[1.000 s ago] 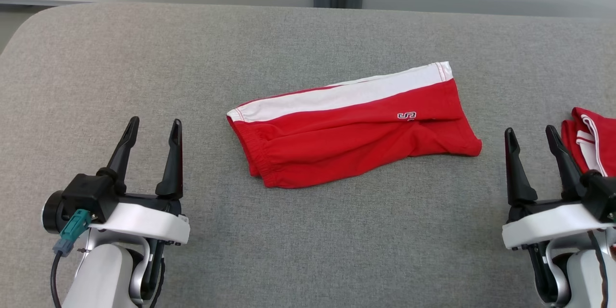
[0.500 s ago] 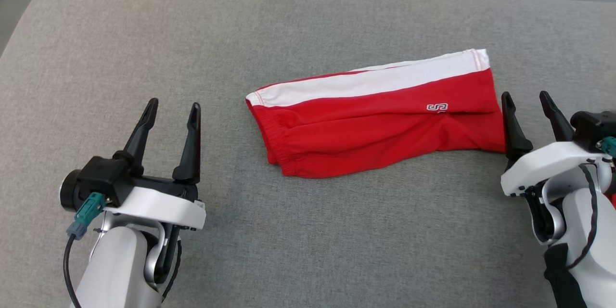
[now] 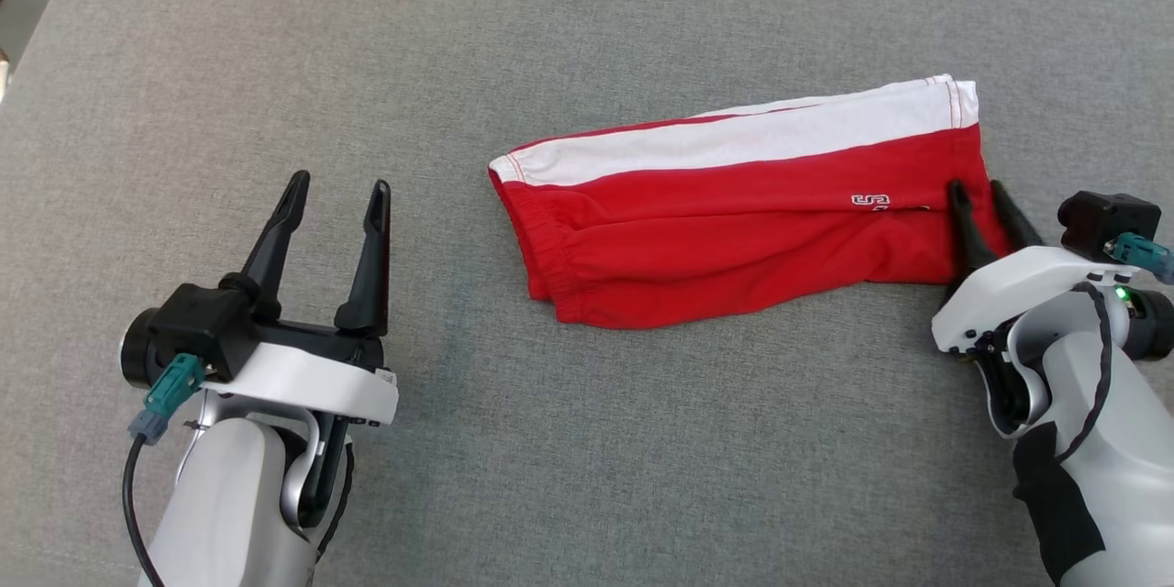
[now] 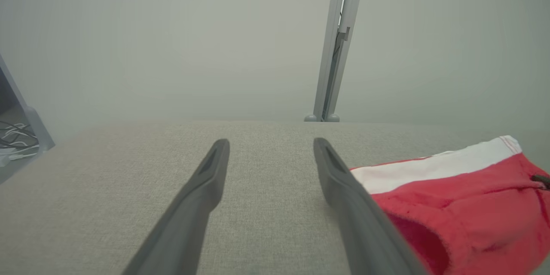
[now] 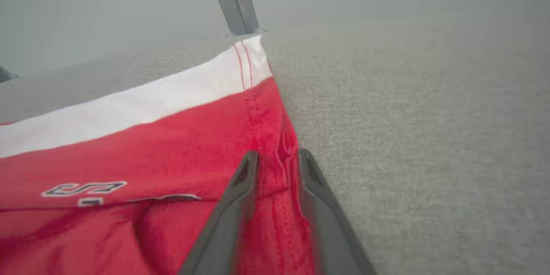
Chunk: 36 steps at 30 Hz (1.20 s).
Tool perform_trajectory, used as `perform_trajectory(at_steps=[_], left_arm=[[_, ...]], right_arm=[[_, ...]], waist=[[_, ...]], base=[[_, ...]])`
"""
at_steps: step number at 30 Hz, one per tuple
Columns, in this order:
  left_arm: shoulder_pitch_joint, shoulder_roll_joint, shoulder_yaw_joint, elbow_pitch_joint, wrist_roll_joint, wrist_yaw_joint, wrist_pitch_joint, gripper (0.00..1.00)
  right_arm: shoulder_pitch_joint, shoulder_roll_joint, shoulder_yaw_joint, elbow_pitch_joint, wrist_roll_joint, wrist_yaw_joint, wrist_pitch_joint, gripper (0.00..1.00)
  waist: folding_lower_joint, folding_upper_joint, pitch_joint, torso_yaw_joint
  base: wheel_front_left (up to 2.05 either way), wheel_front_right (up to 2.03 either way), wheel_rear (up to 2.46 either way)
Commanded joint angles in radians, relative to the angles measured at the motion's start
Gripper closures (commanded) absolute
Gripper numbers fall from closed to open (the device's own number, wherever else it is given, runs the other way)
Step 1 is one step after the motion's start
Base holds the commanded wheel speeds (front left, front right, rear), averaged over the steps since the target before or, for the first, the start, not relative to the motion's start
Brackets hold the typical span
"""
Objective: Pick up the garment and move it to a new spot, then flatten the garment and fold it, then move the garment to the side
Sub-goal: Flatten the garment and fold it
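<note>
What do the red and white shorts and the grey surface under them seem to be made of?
Shorts: probably a soft matte knit, perhaps cotton jersey; they crease softly and show stitched hems.
Surface: likely a woven grey fabric cover, matte, with a fine speckled weave.

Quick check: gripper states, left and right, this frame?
Left gripper: open, holding nothing.
Right gripper: fingers astride the red shorts at the hem, fabric between; grip cannot be told.
</note>
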Motion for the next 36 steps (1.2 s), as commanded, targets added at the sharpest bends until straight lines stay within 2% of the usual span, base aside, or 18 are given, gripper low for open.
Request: perform_trajectory(at_steps=[1, 9, 15, 24, 32, 36], left_arm=[[-0.021, 0.000, 0.009, -0.001, 0.005, -0.002, -0.003, 0.00], [-0.013, -0.009, 0.028, -0.003, 0.021, -0.010, -0.003, 0.00], [0.004, -0.013, 0.037, -0.001, 0.033, -0.017, -0.003, 0.00], [0.019, -0.012, 0.048, -0.010, 0.047, -0.019, -0.003, 0.00], [0.011, -0.012, 0.040, -0.003, 0.051, -0.022, -0.003, 0.00], [0.020, -0.015, 0.037, -0.008, 0.045, -0.024, -0.003, 0.00]], right_arm=[[0.021, 0.010, 0.015, 0.032, 0.024, 0.000, -0.001, 1.00], [0.069, -0.036, 0.021, -0.024, 0.121, 0.000, -0.054, 1.00], [0.167, -0.038, 0.010, -0.170, 0.189, 0.000, -0.070, 1.00], [0.319, -0.008, -0.006, -0.361, 0.185, 0.000, -0.067, 1.00], [0.312, -0.001, -0.025, -0.431, 0.156, 0.000, -0.051, 1.00], [0.291, 0.014, 0.001, -0.523, 0.105, 0.000, -0.050, 1.00]], waist=[[0.0000, 0.0000, 0.001, -0.004], [0.0000, 0.0000, -0.007, -0.033], [0.0000, 0.0000, -0.028, -0.057], [0.0000, 0.0000, -0.052, -0.100], [0.0000, 0.0000, -0.066, -0.101], [0.0000, 0.0000, -0.075, -0.091]], base=[[0.00, 0.00, 0.00], [0.00, 0.00, 0.00], [0.00, 0.00, 0.00], [0.00, 0.00, 0.00], [0.00, 0.00, 0.00], [0.00, 0.00, 0.00]])
